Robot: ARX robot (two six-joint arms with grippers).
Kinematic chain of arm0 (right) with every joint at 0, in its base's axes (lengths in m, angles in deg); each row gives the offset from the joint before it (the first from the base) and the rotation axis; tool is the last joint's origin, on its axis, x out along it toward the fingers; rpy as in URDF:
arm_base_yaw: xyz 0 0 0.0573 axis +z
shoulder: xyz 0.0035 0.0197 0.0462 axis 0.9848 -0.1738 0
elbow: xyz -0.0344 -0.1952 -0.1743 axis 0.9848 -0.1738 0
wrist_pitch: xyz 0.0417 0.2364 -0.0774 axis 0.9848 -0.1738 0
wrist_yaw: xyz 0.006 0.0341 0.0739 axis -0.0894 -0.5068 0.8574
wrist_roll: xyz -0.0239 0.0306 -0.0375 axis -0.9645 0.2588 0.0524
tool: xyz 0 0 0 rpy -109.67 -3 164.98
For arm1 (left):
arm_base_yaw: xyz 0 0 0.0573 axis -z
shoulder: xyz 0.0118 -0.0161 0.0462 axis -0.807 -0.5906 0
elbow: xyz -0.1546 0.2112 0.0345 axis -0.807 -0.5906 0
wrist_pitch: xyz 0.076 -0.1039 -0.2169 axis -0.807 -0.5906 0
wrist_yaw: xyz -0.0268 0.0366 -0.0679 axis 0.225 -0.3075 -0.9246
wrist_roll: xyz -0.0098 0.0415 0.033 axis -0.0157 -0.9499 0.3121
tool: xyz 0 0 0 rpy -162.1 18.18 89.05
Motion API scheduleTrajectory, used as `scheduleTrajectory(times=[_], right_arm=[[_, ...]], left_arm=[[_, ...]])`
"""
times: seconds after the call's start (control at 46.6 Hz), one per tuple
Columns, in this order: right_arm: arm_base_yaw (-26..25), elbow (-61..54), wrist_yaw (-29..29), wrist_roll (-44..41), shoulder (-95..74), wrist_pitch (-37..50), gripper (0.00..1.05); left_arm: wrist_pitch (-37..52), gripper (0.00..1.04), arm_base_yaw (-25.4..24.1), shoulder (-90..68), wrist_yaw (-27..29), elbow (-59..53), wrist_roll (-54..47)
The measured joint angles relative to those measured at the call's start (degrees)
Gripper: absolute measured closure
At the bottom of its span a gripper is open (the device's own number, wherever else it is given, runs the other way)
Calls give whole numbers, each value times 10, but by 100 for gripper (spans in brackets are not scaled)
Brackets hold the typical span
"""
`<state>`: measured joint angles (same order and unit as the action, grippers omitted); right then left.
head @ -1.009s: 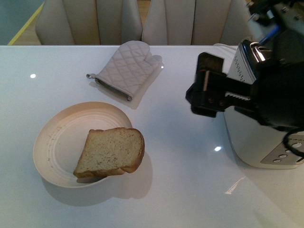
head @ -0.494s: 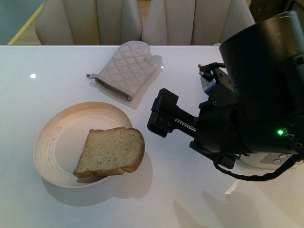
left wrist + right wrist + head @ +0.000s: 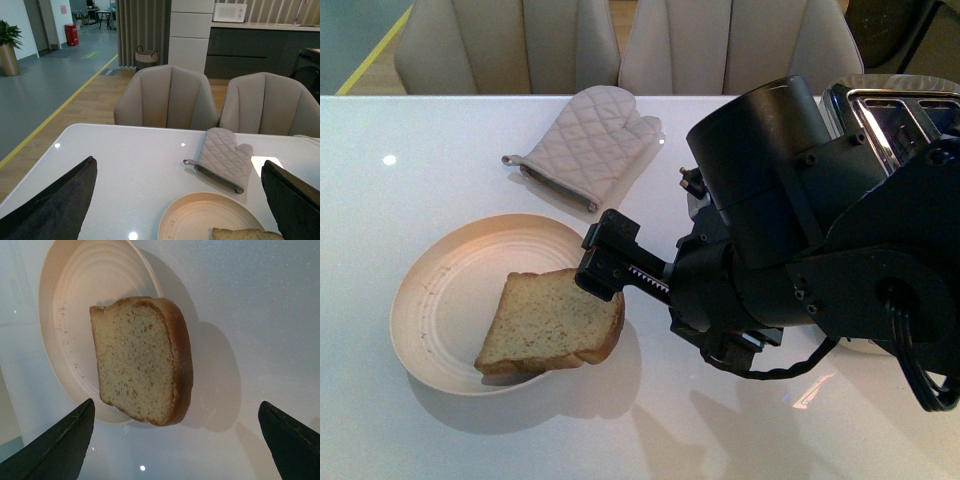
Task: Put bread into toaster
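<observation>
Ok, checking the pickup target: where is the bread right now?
In the front view the bread lies at lower left, on the right side of the cream plate, overhanging its rim, with the right gripper at its upper right corner.

On my left wrist camera I see the left gripper (image 3: 178, 164) with its two dark fingers (image 3: 57, 205) spread wide apart and nothing between them. Below lies the glossy white table (image 3: 125, 155). On it stands the round cream plate (image 3: 195, 220), where only a crust edge of the light-brown bread slice (image 3: 245, 233) is visible. The quilted grey oven mitt (image 3: 224, 156) lies just beyond the plate, towards two beige padded chairs (image 3: 167, 97).
</observation>
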<state>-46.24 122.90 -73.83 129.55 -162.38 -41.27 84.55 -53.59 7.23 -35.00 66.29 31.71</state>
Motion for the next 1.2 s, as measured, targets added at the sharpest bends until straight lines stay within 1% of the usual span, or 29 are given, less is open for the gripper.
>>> scheduleTrajectory(times=[0.558,1.202], right_arm=[[14,26,14,11,-16,-8,9],[23,85,20,47,-89,-2,9]], left_arm=[[0,7,0,0,0,0,0],[0,7,0,0,0,0,0]])
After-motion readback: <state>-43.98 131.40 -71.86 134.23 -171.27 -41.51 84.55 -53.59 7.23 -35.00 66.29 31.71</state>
